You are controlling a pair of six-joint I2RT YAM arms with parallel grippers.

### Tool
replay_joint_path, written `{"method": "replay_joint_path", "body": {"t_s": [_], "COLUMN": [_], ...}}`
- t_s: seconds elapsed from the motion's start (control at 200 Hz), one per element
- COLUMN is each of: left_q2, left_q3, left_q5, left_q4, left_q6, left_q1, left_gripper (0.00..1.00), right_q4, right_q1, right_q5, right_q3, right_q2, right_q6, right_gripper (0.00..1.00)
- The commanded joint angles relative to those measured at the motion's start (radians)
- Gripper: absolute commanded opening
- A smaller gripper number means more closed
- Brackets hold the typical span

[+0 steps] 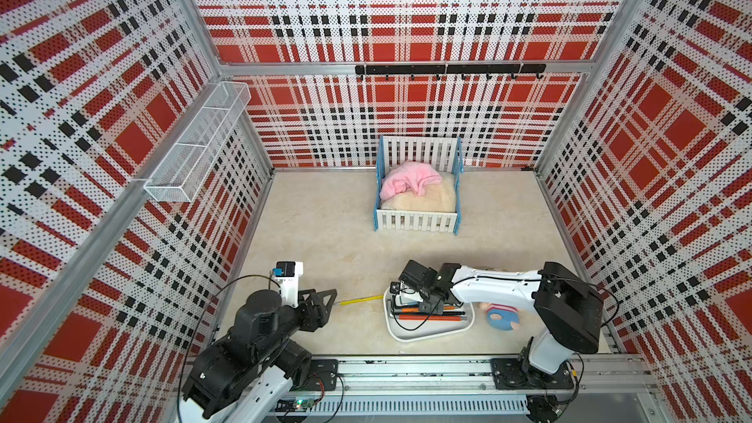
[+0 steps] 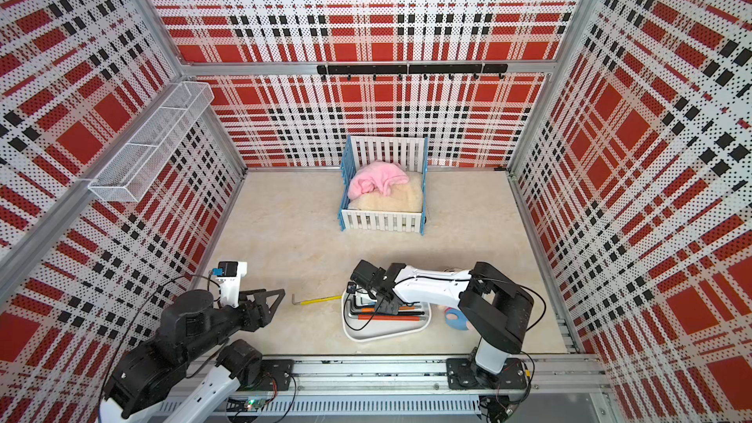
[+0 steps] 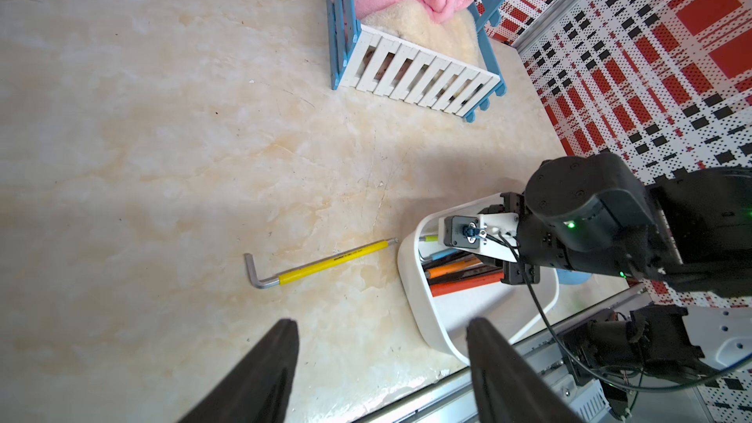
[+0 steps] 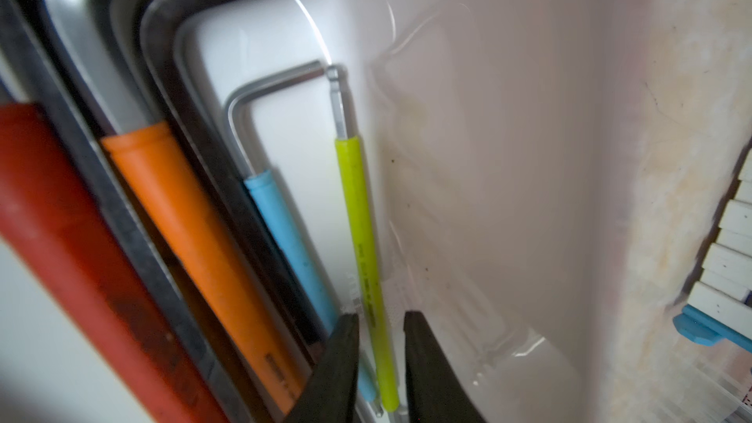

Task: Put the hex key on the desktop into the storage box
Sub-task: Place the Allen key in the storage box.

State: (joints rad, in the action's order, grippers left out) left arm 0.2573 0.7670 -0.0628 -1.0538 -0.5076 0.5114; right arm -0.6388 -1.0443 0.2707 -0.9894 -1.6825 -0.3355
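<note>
Lime-sleeved steel hex key (image 4: pixel 362 238) lay in the shallow white plastic storage box (image 4: pixel 488 156), so our right gripper (image 4: pixel 380 319) straddled it unclenched; left gripper (image 3: pixel 382 321) gaped.

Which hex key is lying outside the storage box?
The yellow-sleeved hex key, flat on the desktop beside the storage box; the other keys all lie inside.

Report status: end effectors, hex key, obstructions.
Left end effector open, empty. Right end effector open astride lime hex key in storage box. Yellow hex key on desktop, unobstructed.
</note>
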Motion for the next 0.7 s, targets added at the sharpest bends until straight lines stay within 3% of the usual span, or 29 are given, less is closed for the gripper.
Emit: {"method": "replay_joint_path", "body": {"t_s": [0.0, 0.25, 0.386, 0.696], "left_q2": [0.005, -0.015, -0.019, -0.047], "left_q3": [0.031, 0.048, 0.072, 0.11], "left_q5": [-0.016, -0.036, -0.07, -0.129], "left_q4": [-0.043, -0.077, -0.101, -0.175], "left_q6": [0.025, 0.017, 0.041, 0.082], "left_q1": [0.001, -0.009, -0.031, -0.129], "left_gripper": [0.71, 0.7, 0.7, 0.7], "right_q4": [-0.016, -0.072, -0.078, -0.068], "right_q1": [0.001, 0.001, 0.001, -0.009], "right_q5": [0.003, -0.009, -0.093, -0.312], "right_q3": [-0.044, -0.109, -0.188, -0.503], "right_q2": [0.037, 0.114, 0.118, -0.129], "right_q6": [0.036, 0.064, 0.066, 0.069], "right_gripper": [0.25, 0.25, 0.26, 0.28]}}
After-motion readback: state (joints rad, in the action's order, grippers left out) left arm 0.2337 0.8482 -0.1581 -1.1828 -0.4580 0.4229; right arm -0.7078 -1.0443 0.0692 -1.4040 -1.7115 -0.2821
